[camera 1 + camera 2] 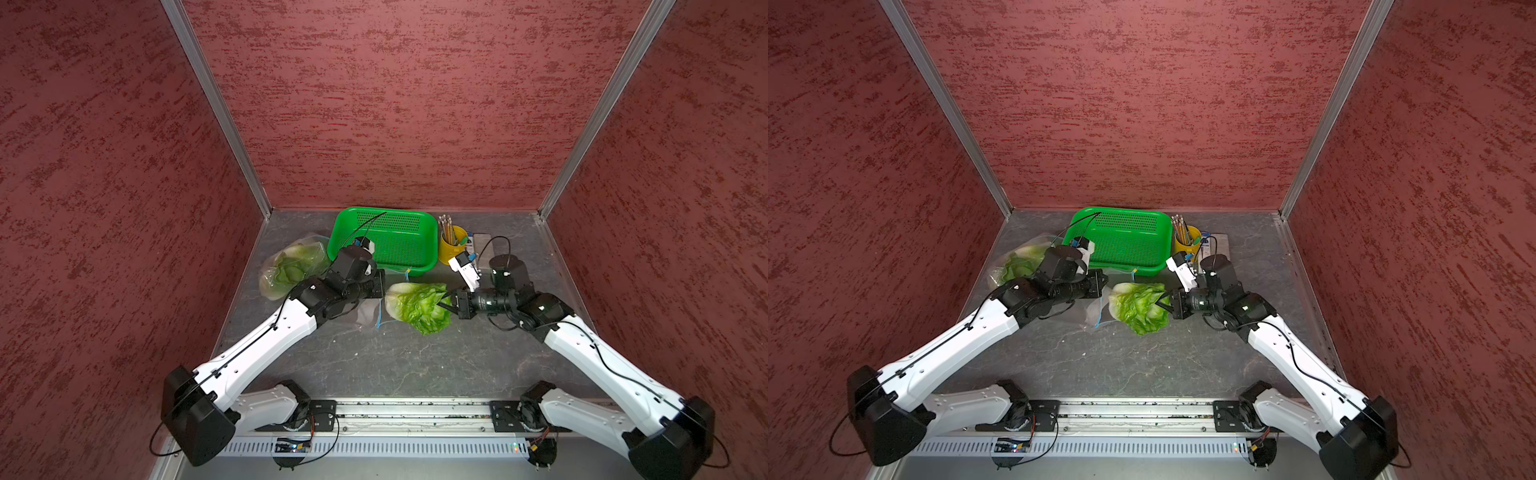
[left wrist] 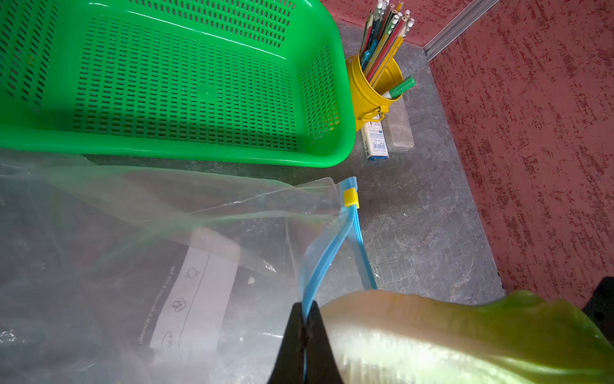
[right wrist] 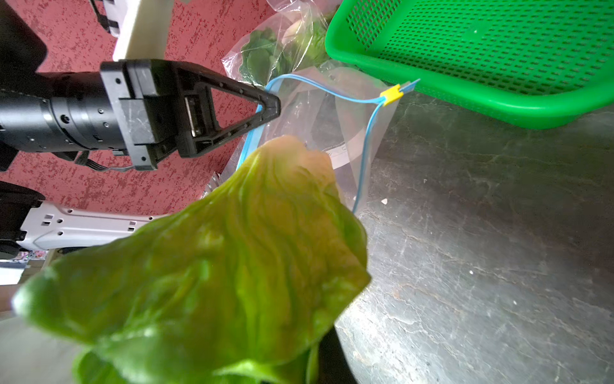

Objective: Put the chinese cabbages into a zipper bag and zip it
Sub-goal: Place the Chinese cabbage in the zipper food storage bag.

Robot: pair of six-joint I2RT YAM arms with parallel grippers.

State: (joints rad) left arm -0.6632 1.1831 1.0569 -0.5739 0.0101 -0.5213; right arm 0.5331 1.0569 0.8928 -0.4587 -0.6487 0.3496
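Observation:
My right gripper (image 1: pixel 444 302) is shut on the leafy end of a chinese cabbage (image 1: pixel 415 305), whose whitish base points at the bag's mouth. In the right wrist view this cabbage (image 3: pixel 216 266) hides the jaws. The clear zipper bag (image 2: pixel 166 249) has a blue zip rim and a yellow slider (image 2: pixel 351 197) at the basket end. My left gripper (image 2: pixel 305 319) is shut on the blue rim and holds the mouth up, with the cabbage base (image 2: pixel 448 339) right beside it. Clear plastic at the far left holds more green cabbage (image 1: pixel 291 266).
A green perforated basket (image 1: pixel 395 249) stands at the back centre, just behind the bag. Right of it are a yellow cup of pencils (image 1: pixel 451 247) and a small box (image 2: pixel 375 143). Red walls close in the left, back and right sides.

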